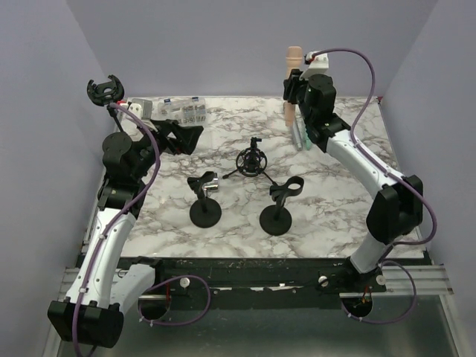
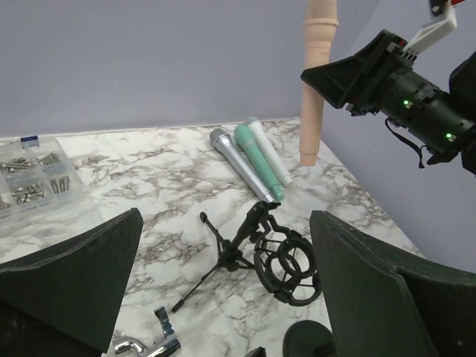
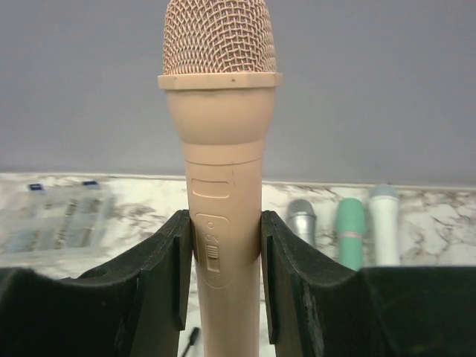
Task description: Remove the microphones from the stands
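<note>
as the right jaws are pressed flat against both sides of the peach microphone (image 3: 223,186) at its switch, the task's thing is judged to be in hand and off any stand. its long axis stands upright, butt down, by the far right corner of the bench (image 1: 335,216), well apart from the chrome-clipped stand (image 1: 205,202) and the black-clipped stand (image 1: 279,212) toward the near edge. the left jaws gape wide, holding nothing, by the left edge, so the right arm is nearer. three spare microphones (image 2: 256,160) lie flat just beside. the surface is marbled and the walls plain lilac.
</note>
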{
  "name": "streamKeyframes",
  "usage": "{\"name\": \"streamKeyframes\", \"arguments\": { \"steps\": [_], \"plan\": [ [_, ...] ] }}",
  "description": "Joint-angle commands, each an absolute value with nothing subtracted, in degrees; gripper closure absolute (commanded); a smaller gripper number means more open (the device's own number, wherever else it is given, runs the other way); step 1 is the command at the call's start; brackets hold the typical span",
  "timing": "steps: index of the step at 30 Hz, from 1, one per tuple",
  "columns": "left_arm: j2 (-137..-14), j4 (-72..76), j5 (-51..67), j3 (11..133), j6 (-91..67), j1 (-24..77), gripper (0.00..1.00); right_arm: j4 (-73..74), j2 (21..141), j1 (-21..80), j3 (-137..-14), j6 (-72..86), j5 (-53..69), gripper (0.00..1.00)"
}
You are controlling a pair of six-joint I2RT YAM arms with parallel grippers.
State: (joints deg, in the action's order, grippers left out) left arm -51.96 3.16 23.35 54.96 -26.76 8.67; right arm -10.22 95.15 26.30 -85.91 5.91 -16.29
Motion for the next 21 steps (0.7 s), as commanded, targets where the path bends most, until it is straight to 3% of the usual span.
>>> {"name": "streamKeyframes", "arguments": {
  "steps": [1, 10, 21],
  "plan": [
    [-53.53, 1.49, 20.31, 55.02, -24.11, 8.79, 0.02, -7.67, 102.37, 23.04, -90.26, 4.38, -14.6, 0.99],
    [-55.99, 0.09, 20.73, 56.25, -22.28, 8.79, 0.02, 1.85, 121.96, 21.62, -104.55, 3.33, -8.48, 0.99],
    [-55.26, -1.13, 19.79, 56.6, -20.92, 8.79, 0.02, 11.57, 138.94, 21.62, -121.32, 5.58, -11.67, 0.99]
  ]
}}
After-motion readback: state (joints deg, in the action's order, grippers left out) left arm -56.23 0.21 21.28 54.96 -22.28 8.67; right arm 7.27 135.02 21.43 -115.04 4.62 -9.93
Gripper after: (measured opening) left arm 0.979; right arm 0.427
